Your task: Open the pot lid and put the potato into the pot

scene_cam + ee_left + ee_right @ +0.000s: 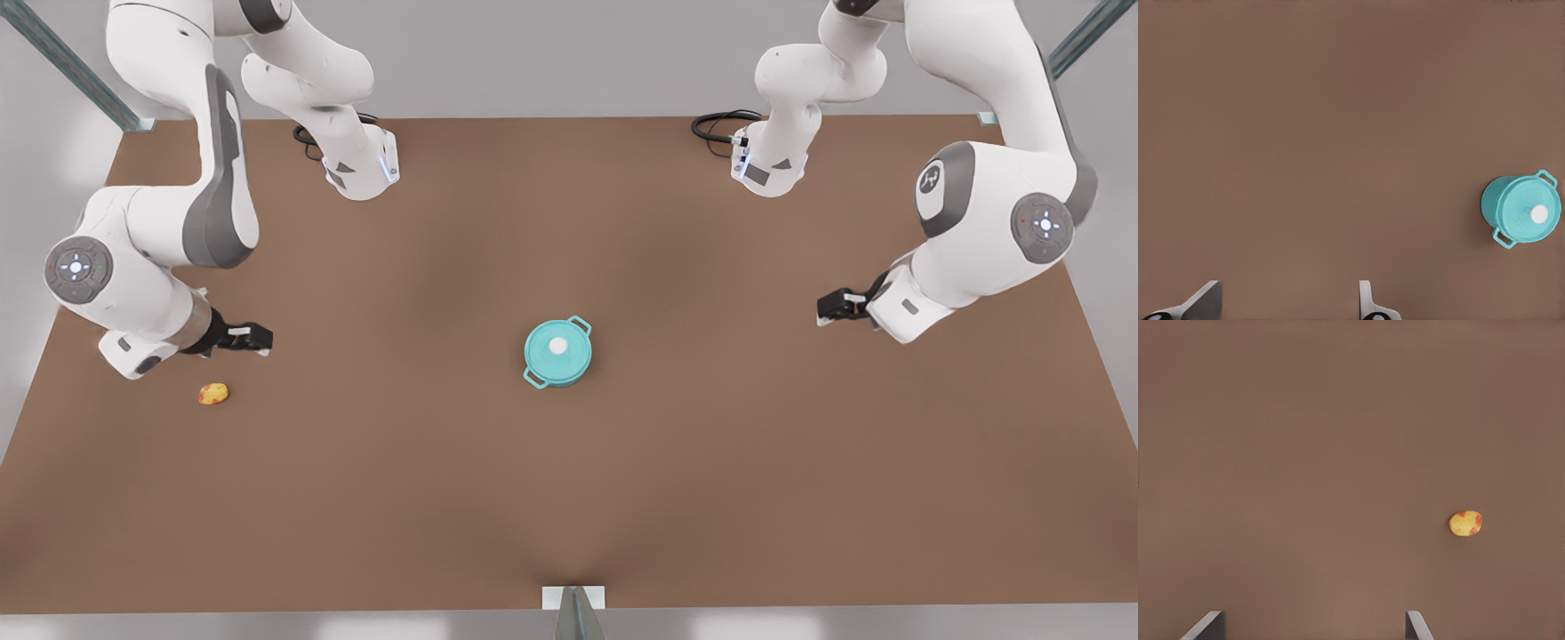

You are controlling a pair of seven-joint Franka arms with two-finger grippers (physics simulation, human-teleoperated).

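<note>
The teal pot (536, 377) stands at the middle of the brown table, closed by its flat teal lid (557, 352) with a white knob. In the left wrist view the pot (1490, 200) and lid (1526, 217) lie far off to one side. The yellow, red-patched potato (213, 393) (1465, 523) lies near the front view's left edge. My right gripper (256, 339) (1315, 621) hovers open just behind the potato, holding nothing. My left gripper (830, 308) (1288, 295) waits open at the front view's right, well away from the pot.
The brown table (569, 516) spreads wide around the pot. Both arm bases (360, 169) (769, 169) stand at the far edge with black cables beside them. A small metal bracket (573, 600) sits at the near edge.
</note>
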